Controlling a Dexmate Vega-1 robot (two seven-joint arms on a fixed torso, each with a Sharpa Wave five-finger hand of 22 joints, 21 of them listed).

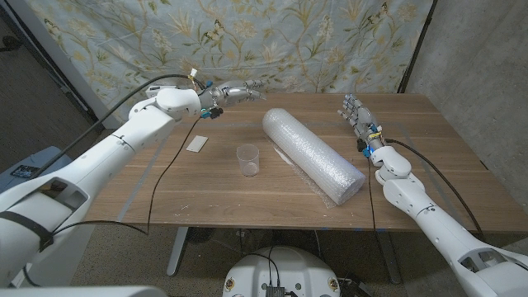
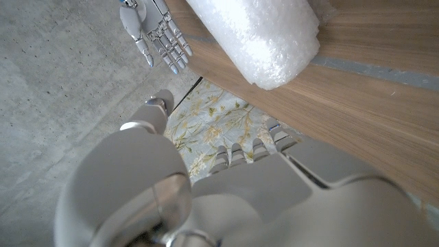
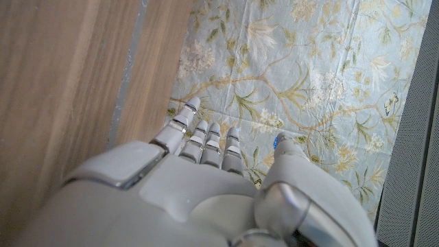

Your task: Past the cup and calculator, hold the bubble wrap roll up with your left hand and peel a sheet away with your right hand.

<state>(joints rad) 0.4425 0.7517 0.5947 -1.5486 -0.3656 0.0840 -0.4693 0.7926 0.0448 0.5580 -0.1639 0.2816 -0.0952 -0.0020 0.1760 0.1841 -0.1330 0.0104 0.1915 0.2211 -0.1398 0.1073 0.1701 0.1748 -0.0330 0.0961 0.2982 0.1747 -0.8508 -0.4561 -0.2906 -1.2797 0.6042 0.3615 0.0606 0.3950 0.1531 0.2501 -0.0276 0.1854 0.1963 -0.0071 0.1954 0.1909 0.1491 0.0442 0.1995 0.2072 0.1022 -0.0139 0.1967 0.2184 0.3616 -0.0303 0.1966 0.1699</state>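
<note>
— Roll?
— Bubble wrap roll [image 1: 313, 154] lies flat mid-table; cup [image 1: 247, 159] just beside it.
— Hands?
— My left hand [image 1: 235, 91] hovers beyond the roll, my right hand [image 1: 358, 114] beside it; fingers apart, empty.

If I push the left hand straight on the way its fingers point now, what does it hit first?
Probably nothing on the table. The left hand points to the right along the far edge, beyond the far end of the bubble wrap roll; its line looks free up to around the right hand, though depth is unclear.

Matt wooden table [image 1: 429, 132], clear plastic cup [image 1: 247, 159], translucent bubble wrap roll [image 1: 313, 154]
</note>
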